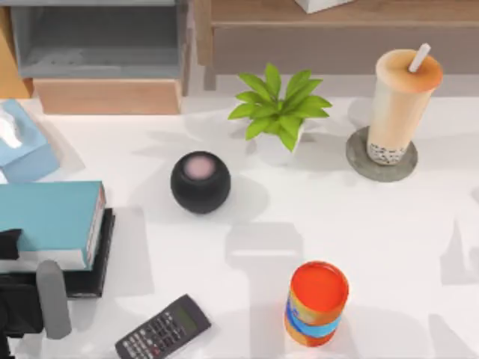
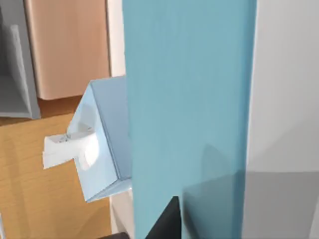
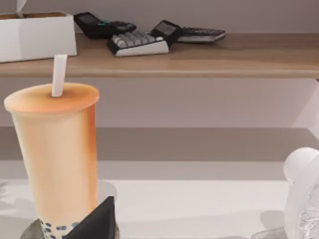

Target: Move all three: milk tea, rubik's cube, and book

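Fingertip (image 2: 167, 225) of the left gripper (image 1: 26, 299), dark and pointed, lies over the teal cover of the book (image 2: 189, 99) in the left wrist view; how far that gripper's fingers are spread cannot be told. From above, the gripper sits at the lower left of the frame, its dark body and a grey bar just below the book (image 1: 49, 217), overlapping the near edge

That thick teal book, white page edges facing right, rests on a thin black book (image 1: 101, 258) at the left edge of the table (image 1: 389, 247). Just above it in the frame sits a pale blue tissue box (image 1: 26, 146) with a white tissue poking from its slot

One dark fingertip (image 3: 97, 223) of the right gripper (image 3: 99, 226) stands just in front of the foot of the milk tea (image 3: 57, 149) in the right wrist view; whether it touches the cup, or how the fingers stand, cannot be told

From above, the milk tea (image 1: 400, 101) stands upright at the upper right on a round grey coaster (image 1: 359, 161), filled with beige-orange drink, dark pearls at the bottom and a white straw (image 1: 419, 57) through its top

An orange-and-blue can (image 1: 316, 303) stands upright at the lower centre, well apart from the cup. A green plant (image 1: 278, 108) in a white pot is at the upper centre, a round black speaker (image 1: 200, 182) to its lower left and a dark calculator (image 1: 162, 329) at the bottom edge
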{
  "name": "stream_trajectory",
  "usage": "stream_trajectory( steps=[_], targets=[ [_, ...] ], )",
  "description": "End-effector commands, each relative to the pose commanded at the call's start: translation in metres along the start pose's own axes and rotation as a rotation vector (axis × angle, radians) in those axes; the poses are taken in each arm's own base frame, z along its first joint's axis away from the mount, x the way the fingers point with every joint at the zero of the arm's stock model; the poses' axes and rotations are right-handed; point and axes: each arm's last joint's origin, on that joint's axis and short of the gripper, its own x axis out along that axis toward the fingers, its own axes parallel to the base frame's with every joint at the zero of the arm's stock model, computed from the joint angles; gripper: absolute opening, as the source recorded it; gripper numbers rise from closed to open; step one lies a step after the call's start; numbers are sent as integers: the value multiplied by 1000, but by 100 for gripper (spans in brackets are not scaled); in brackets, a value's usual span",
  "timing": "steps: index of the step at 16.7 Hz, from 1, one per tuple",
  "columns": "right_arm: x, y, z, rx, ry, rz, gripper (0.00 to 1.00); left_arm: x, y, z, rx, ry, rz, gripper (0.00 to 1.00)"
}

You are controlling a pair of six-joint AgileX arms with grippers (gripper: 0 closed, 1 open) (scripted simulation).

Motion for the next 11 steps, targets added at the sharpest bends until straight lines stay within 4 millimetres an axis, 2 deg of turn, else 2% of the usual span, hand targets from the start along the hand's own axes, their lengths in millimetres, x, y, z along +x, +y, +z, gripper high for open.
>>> stream_trajectory(
  steps=[5,11],
  targets=[
    [0,0,0,0,0,0,100,0,0,0,0,0,0,98],
    [0,0,0,0,0,0,100,0,0,0,0,0,0,100]
  ],
)
